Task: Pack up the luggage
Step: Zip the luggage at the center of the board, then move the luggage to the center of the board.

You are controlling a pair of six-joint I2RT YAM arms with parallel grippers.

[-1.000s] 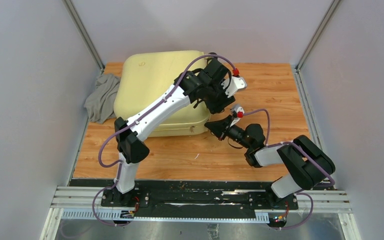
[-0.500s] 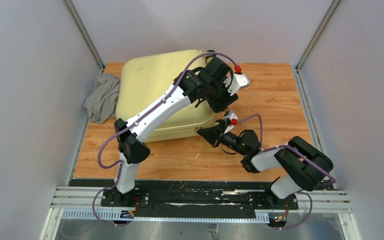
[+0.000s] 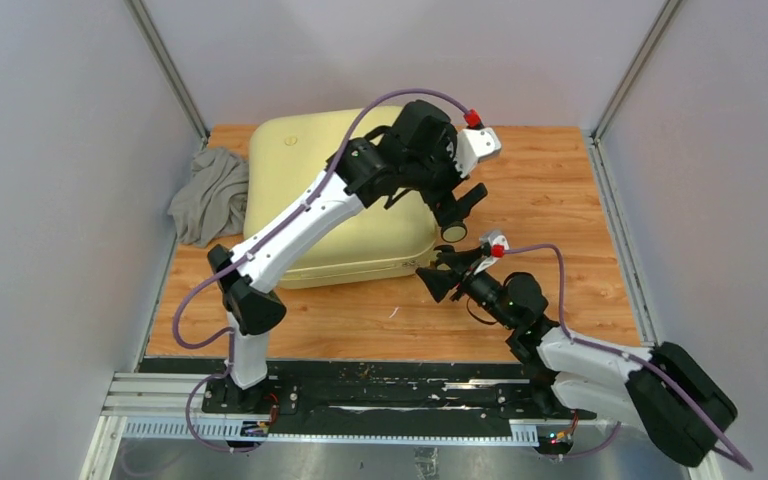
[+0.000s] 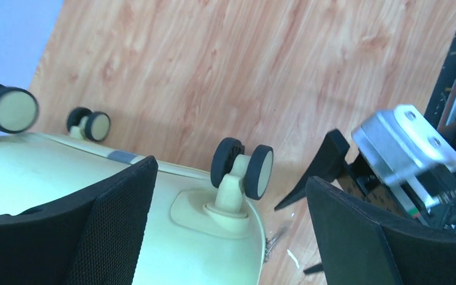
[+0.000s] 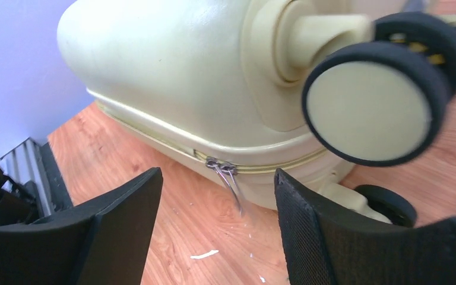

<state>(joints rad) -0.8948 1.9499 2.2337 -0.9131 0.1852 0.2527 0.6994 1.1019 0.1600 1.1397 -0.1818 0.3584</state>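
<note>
Tabletop (image 3: 560, 190) of orange-brown wood-grain laminate carries everything. On its far left part lies the luggage (image 3: 295, 160), a large pale-yellow hard-shell suitcase with rounded corners. It rests flat with its two shell halves together, and its wheeled end faces the right half of the table. The white-and-black left arm (image 3: 300, 215) reaches diagonally over the shell from the near edge, its wrist hanging above the case's right end. The white-and-black right arm (image 3: 600, 360) stretches low from the near right toward the case's near right corner. A crumpled grey cloth (image 3: 210, 195) lies just beside the case's left side, at the table's left edge.

The left gripper (image 4: 230, 175) has its black padded fingers spread wide, holding nothing, and looks down on the wheeled end. The right gripper (image 5: 217, 175) is likewise spread and holds nothing, its fingers standing either side of the corner seam without touching it.

A black-and-cream twin wheel (image 4: 241, 171) juts from the corner below the left wrist, and two more show farther along that end. A cream-faced wheel (image 5: 365, 107) sits close to the right wrist camera. A small metal zipper pull (image 5: 230, 181) hangs from the closed zip line at the corner, between the right fingers and apart from both. A tiny white scrap (image 5: 205, 255) lies on the wood below it.
</note>
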